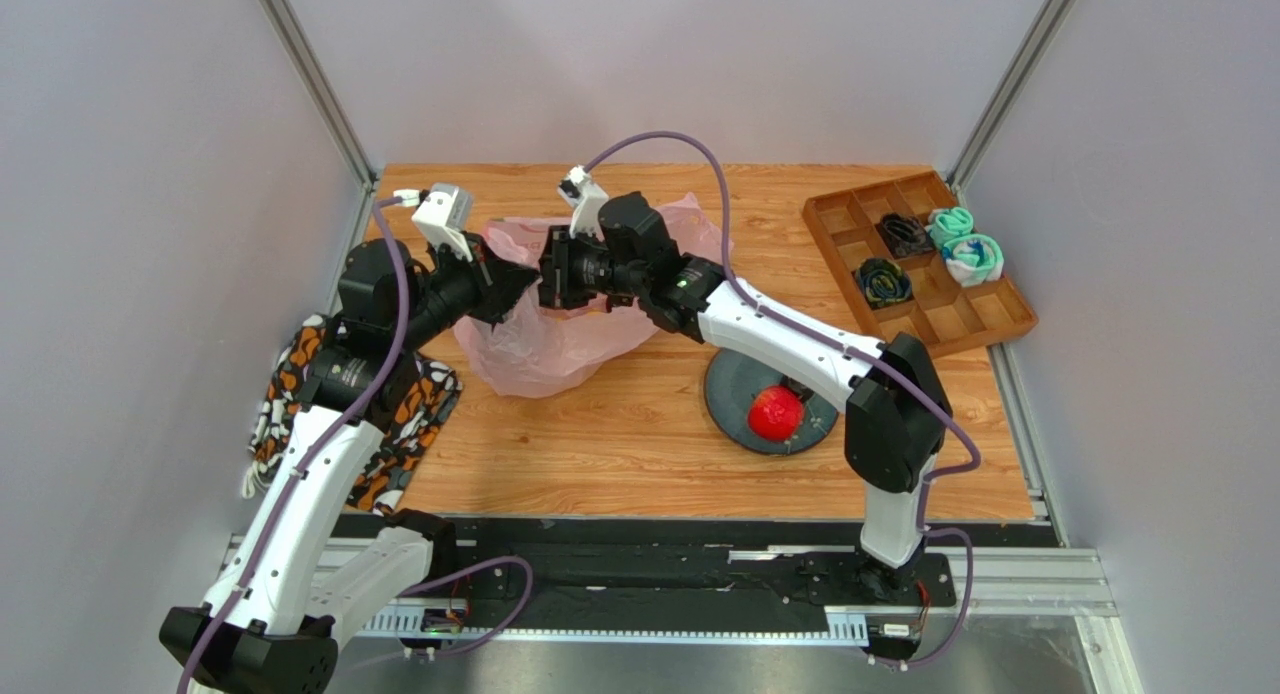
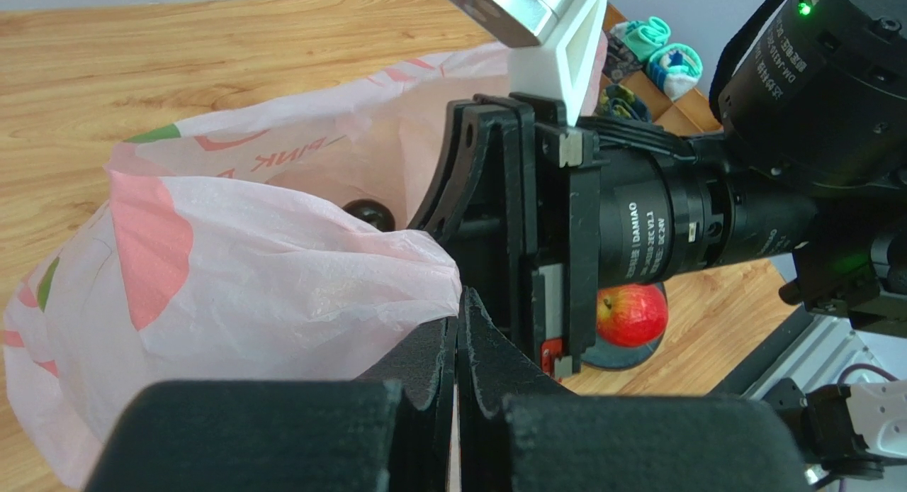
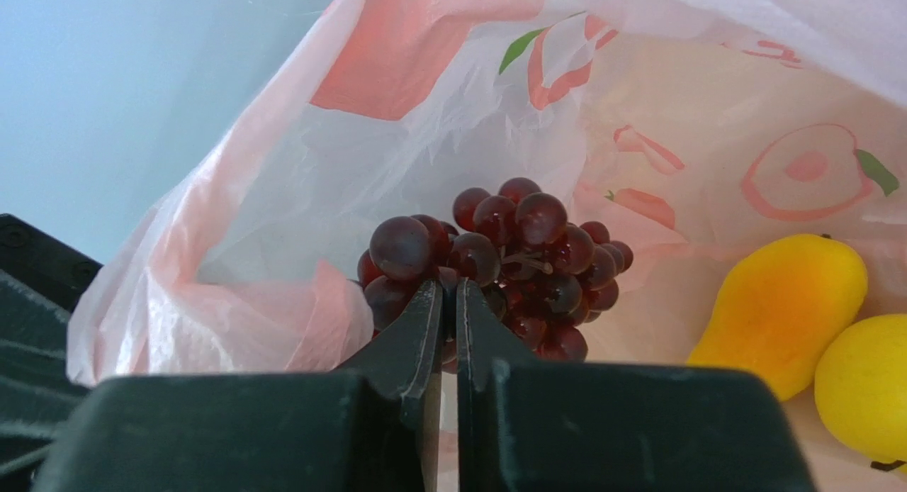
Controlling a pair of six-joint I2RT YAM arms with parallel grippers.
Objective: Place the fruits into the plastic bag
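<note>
Clamped on the grapes (image 3: pixel 522 258) with the right gripper (image 3: pixel 448 301), just inside the plastic bag (image 3: pixel 426 45), beside yellow fruits (image 3: pixel 782 306). Pinching the bag rim tight in the left gripper (image 2: pixel 460 306). Red apple (image 1: pixel 775 414) out on a plate (image 1: pixel 733 382). Risks: dragging film out on withdrawal — or losing the rim, collapsing the mouth.

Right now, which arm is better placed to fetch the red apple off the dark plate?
Right: the red apple lies beside its arm, while the left hand pinches the pink plastic bag open.
</note>
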